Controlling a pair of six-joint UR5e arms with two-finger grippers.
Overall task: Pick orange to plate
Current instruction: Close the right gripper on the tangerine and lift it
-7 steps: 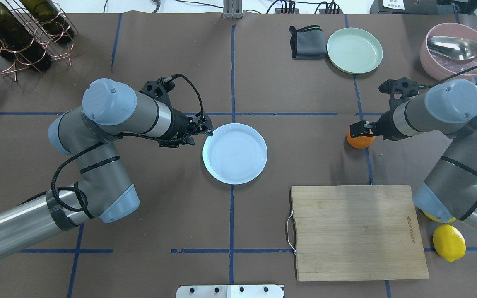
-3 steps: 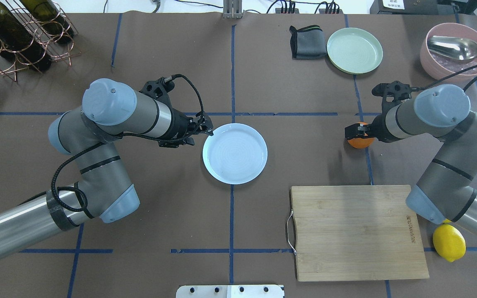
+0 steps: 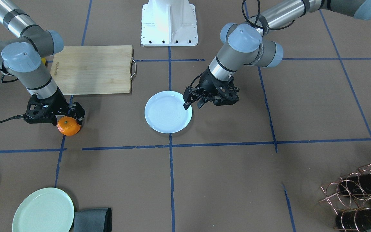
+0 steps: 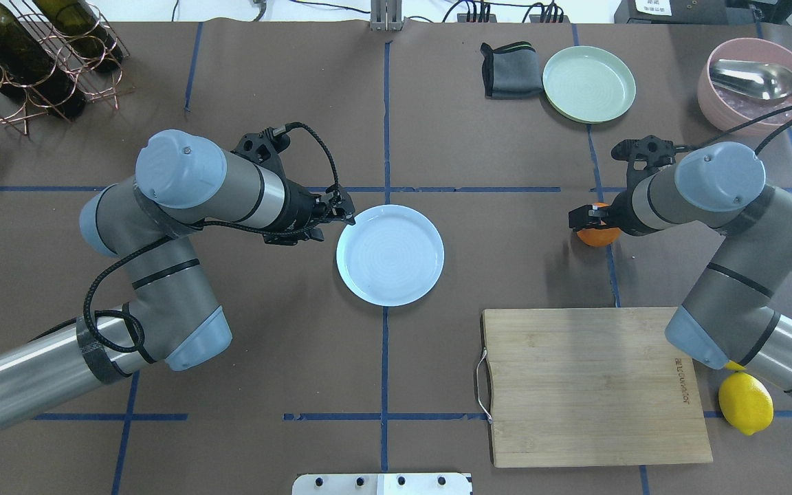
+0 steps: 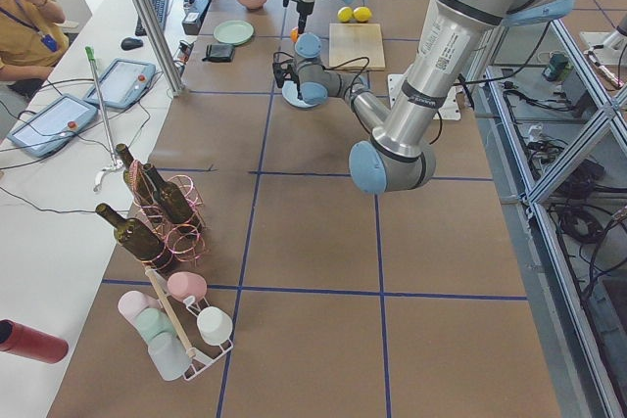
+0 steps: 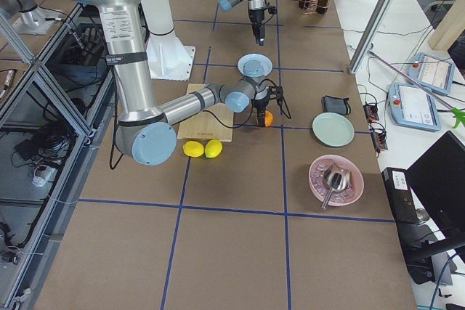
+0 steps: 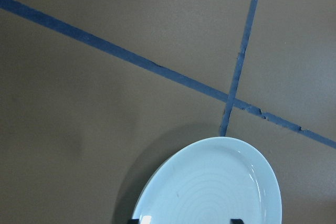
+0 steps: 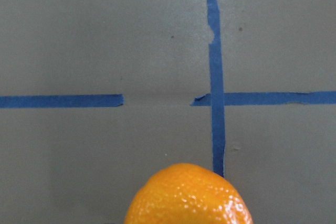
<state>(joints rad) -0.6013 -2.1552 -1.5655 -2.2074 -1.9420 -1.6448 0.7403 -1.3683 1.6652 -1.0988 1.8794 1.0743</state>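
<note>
The orange (image 4: 600, 235) (image 3: 69, 127) rests on the brown table, right of centre, on a blue tape line. My right gripper (image 4: 590, 216) (image 3: 69, 114) hangs low over the orange, open, its fingers straddling the top. In the right wrist view the orange (image 8: 189, 195) fills the bottom centre and no fingers show. The white plate (image 4: 390, 254) (image 3: 167, 112) lies empty at the table's middle. My left gripper (image 4: 346, 214) (image 3: 192, 104) hovers open at the plate's left rim. The left wrist view looks down on the plate (image 7: 210, 187).
A bamboo cutting board (image 4: 595, 385) lies near the front right, with yellow lemons (image 4: 745, 402) beside it under my right arm. At the back stand a mint-green plate (image 4: 588, 84), a grey cloth (image 4: 509, 69), a pink bowl with a spoon (image 4: 757, 82) and a bottle rack (image 4: 31, 55).
My right arm has lowered its gripper a little toward the orange. The orange has stayed in place. The left arm has not moved.
</note>
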